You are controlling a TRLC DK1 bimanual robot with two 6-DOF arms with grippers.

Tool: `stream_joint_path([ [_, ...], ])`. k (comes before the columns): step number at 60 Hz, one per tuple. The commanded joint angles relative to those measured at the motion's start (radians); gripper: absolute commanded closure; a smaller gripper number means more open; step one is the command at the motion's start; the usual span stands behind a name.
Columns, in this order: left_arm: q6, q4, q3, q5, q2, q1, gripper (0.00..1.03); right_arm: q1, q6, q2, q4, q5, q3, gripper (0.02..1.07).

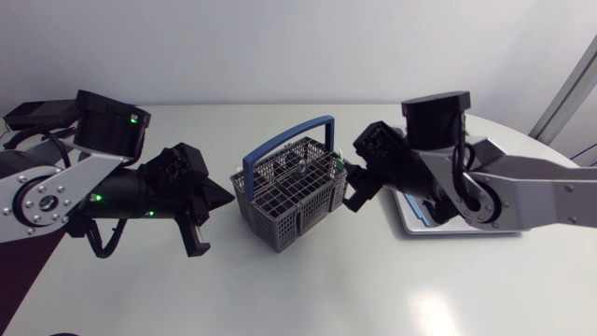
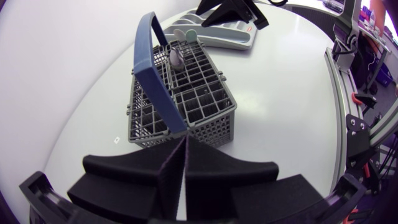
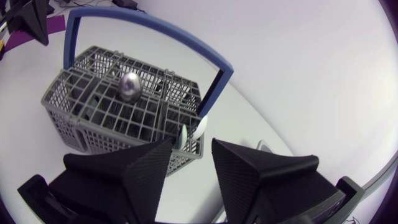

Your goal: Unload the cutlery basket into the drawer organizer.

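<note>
The grey cutlery basket (image 1: 284, 201) with a blue handle (image 1: 289, 135) stands mid-table. A metal spoon (image 3: 130, 86) stands in it bowl-up, also visible in the left wrist view (image 2: 176, 57). Two pale utensil ends (image 3: 199, 126) stick up at the basket's near corner, just ahead of the gap of my right gripper (image 3: 191, 144), whose fingers stand apart and hold nothing. In the head view that right gripper (image 1: 353, 191) is at the basket's right rim. My left gripper (image 1: 221, 196) is shut and empty, left of the basket (image 2: 186, 93). The drawer organizer (image 2: 217, 34) lies to the right of the basket.
The organizer (image 1: 415, 222) lies partly under my right arm, at the right of the table. The table's rounded edge runs close behind it. Bare white tabletop lies in front of the basket and both arms.
</note>
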Motion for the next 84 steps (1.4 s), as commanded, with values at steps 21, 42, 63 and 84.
stream_joint_path([
  [21, 0.040, 0.039, -0.036, -0.005, -0.008, -0.003, 0.85, -0.056, -0.060, 0.021, 0.141, -0.096, -0.103, 0.55],
  [42, 0.042, 0.067, -0.041, -0.005, 0.018, 0.004, 0.85, -0.004, -0.034, 0.122, 0.157, -0.021, -0.010, 0.57],
  [63, 0.040, 0.082, -0.044, -0.001, 0.033, 0.004, 0.85, 0.048, -0.020, 0.204, 0.170, 0.086, 0.064, 0.71],
  [84, 0.042, 0.092, -0.055, 0.001, 0.043, 0.004, 0.85, 0.053, -0.025, 0.250, 0.164, 0.152, 0.119, 0.99],
])
